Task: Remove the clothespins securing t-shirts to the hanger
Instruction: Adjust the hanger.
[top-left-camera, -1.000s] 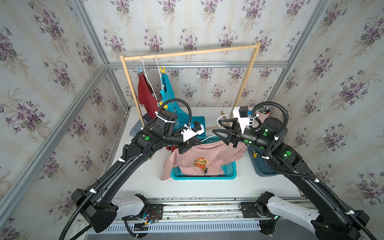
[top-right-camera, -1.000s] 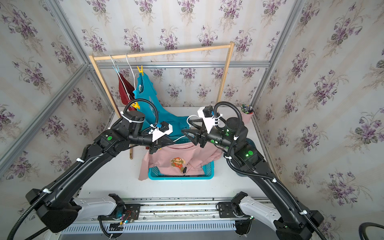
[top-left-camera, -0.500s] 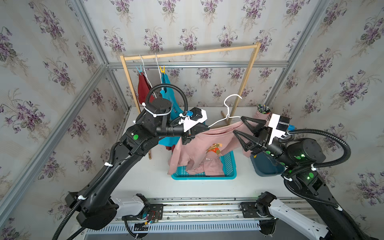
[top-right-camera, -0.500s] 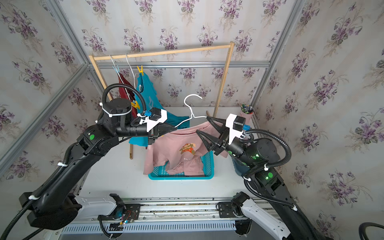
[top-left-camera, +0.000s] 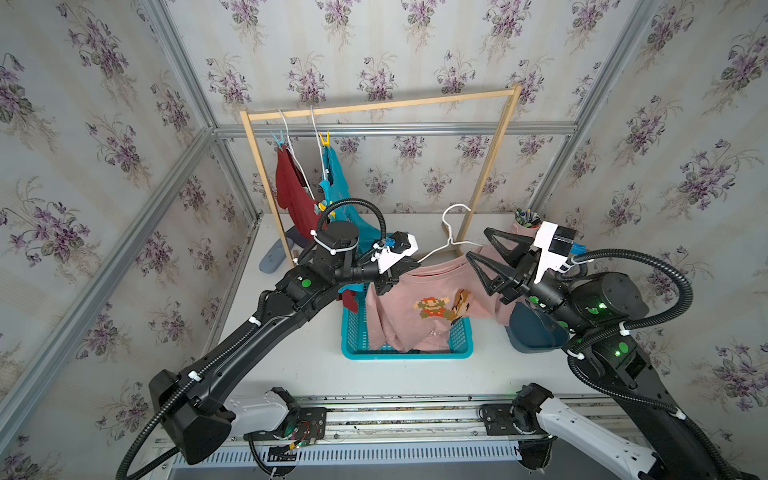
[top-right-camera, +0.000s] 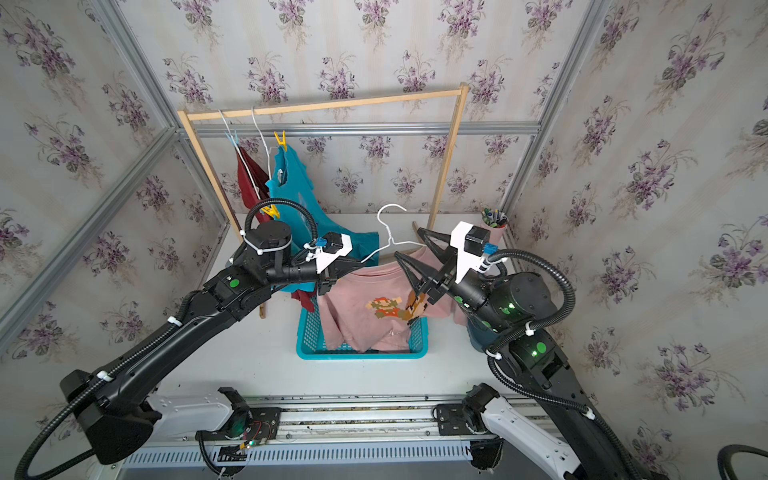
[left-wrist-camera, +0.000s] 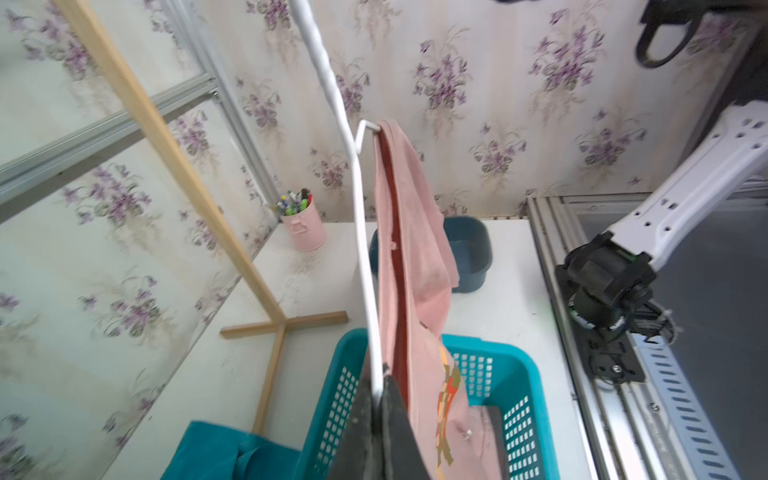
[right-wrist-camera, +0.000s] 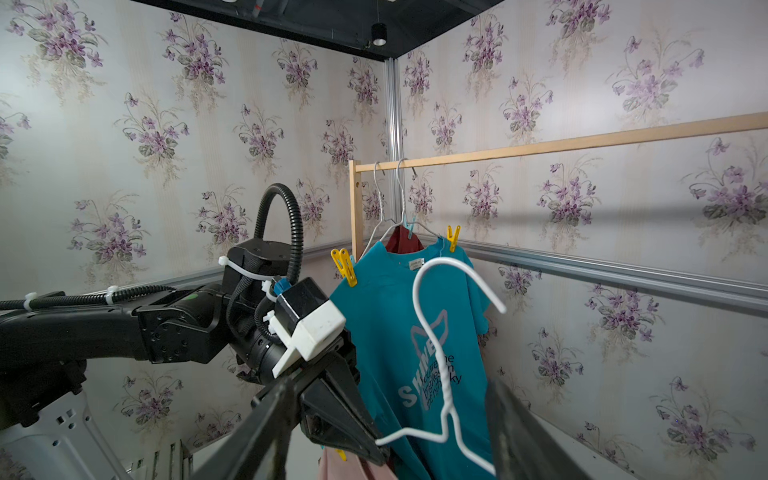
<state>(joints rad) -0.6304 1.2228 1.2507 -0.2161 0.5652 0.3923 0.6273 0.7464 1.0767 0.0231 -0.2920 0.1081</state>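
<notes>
Clothespins (top-left-camera: 324, 139) pin two t-shirts (top-left-camera: 291, 187) on the rack (top-left-camera: 374, 106), eleven o'clock from the basket (top-left-camera: 353, 332). The left gripper (top-left-camera: 409, 266), clamped tight on a white hanger (top-left-camera: 451, 232), holds a pink t-shirt (top-left-camera: 415, 316) over the basket; at its three o'clock, the right gripper (top-left-camera: 477, 242) gapes wide, empty.

The only wording that can be read is on the chest of the turquoise t-shirt (right-wrist-camera: 399, 332) hanging just behind the left tool (right-wrist-camera: 370, 440): pale grey capitals spelling "SHINE", set slantwise under a fox-head outline. Beside that word run 3 short lines of smaller dark lettering, crossed by the wire of the white hanger (right-wrist-camera: 446, 386) pinched in that tool and too small to make out. A small white neck label (right-wrist-camera: 415, 263) at the collar carries print that cannot be read.
</notes>
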